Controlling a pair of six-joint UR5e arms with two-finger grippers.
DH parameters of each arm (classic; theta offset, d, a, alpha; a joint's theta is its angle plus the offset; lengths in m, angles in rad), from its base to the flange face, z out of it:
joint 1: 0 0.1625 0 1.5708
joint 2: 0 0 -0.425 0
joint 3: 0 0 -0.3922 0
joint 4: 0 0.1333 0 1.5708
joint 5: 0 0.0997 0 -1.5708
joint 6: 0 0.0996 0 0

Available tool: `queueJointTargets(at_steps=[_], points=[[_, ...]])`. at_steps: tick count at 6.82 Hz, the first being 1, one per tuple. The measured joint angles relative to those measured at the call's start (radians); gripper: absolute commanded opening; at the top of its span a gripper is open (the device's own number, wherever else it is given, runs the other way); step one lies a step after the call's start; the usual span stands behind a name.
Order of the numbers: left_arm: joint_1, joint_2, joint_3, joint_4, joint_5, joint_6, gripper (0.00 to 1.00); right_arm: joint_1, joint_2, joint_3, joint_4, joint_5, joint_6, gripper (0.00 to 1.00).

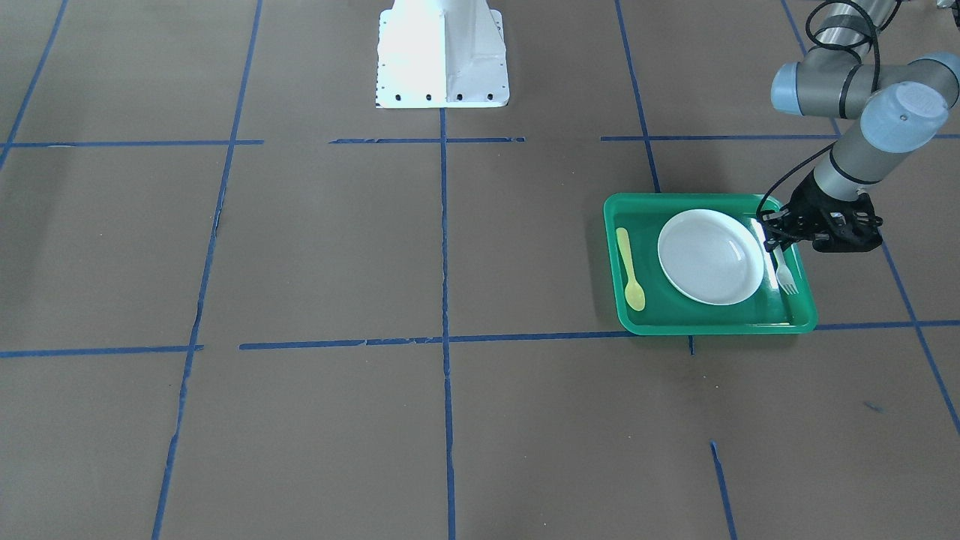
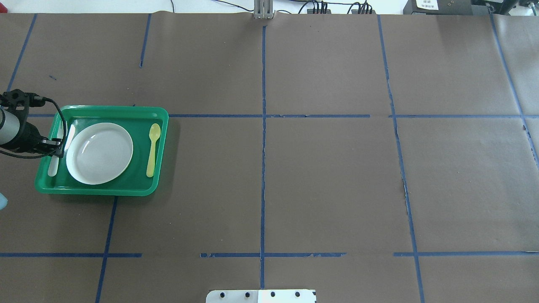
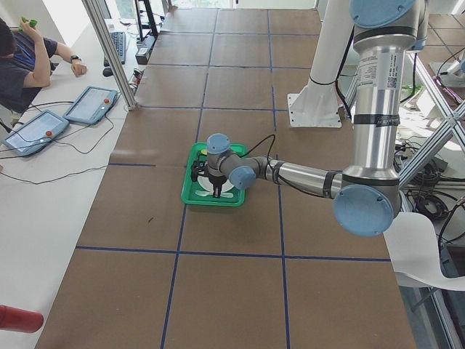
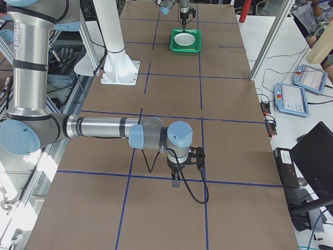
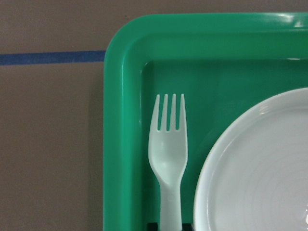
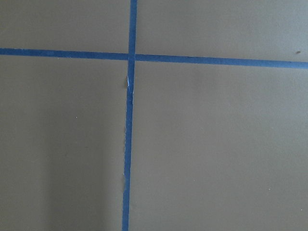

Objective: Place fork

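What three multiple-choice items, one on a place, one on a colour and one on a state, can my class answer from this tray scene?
1. Where is the fork?
A) on the plate
B) in the tray, between its wall and the plate
C) right beside the spoon

2. What colour is the spoon?
A) yellow
B) red
C) blue

3. What is on the plate?
A) the spoon
B) the fork
C) nothing

Key:
1 B, the left wrist view shows it held in my left gripper, at the tray floor beside the plate's rim.
2 A, it is pale yellow against the green.
3 C, its white surface is bare.
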Motion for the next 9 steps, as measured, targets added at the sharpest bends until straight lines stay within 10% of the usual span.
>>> queueJointTargets(at_steps=[9], points=[[-0.160,0.016,-0.206,0.016,-0.003,0.049,1.00,0.000,0.000,0.000,0.000,0.000,0.000,1.00]])
